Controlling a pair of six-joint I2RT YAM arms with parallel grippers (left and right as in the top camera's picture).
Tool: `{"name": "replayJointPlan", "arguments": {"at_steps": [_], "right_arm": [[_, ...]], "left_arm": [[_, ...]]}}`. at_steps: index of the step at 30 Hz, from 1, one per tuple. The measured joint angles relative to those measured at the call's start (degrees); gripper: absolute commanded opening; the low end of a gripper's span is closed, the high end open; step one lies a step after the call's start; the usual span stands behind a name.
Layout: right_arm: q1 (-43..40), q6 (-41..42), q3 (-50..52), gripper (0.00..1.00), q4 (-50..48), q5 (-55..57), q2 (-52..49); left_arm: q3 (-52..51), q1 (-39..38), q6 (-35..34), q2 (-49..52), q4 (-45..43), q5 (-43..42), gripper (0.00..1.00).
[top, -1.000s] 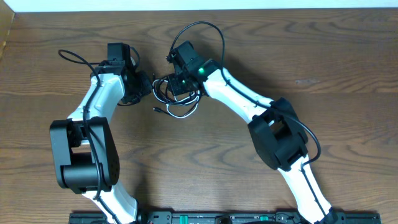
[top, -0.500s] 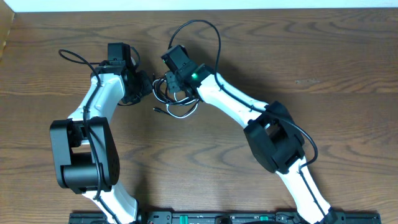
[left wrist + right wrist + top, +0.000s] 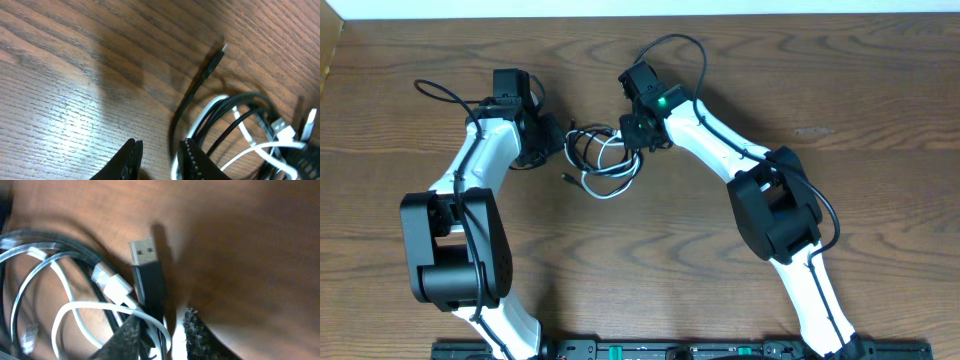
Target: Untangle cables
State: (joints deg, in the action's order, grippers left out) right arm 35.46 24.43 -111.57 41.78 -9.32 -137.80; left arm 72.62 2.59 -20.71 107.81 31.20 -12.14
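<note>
Draw the arms apart slowly and level, each toward its own side edge of the table [image 3: 880,90], so the loops slide free rather than cinch.

The white cable [image 3: 117,287] loops nearest the front edge. The black cable [image 3: 206,74] coils just behind it, left of centre toward the far edge.

The left gripper [image 3: 161,147], jaws slightly apart with bare wood between them, sits at the tangle's left rim, with the black cable against one finger. The right gripper [image 3: 162,325] straddles the black cable behind its USB plug [image 3: 145,255]; whether it pinches, I cannot tell.
</note>
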Motion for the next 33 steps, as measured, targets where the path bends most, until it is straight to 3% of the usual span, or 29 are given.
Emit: {"name": "replayJointPlan", "arguments": {"at_steps": [3,16,28,30,31,33], "right_arm": [[0.39,-2.03,0.00,0.05,1.42,-5.66,-0.07],[0.24,-10.60,0.00,0.01,1.86,-28.30,-0.17],[-8.22,-20.13,0.00,0.01,7.06,-32.06,-0.17],[-9.99,-20.61,0.00,0.27,7.04,-32.06,-0.17],[-10.86,-21.18,0.00,0.33,6.97,-32.04,-0.17],[-12.20,-21.86,0.00,0.34,6.95,-31.95,-0.17]], "left_arm": [[0.00,-0.02,0.00,0.00,0.02,0.00,0.29],[0.00,0.00,0.07,0.00,0.35,-1.20,0.28],[0.00,-0.44,1.25,0.00,4.46,-16.70,0.28],[0.00,-1.16,0.61,0.00,6.25,-16.63,0.28],[0.00,-1.64,-0.09,0.00,7.08,-15.91,0.28],[0.00,-2.75,-1.86,0.00,8.74,-12.76,0.28]]}}
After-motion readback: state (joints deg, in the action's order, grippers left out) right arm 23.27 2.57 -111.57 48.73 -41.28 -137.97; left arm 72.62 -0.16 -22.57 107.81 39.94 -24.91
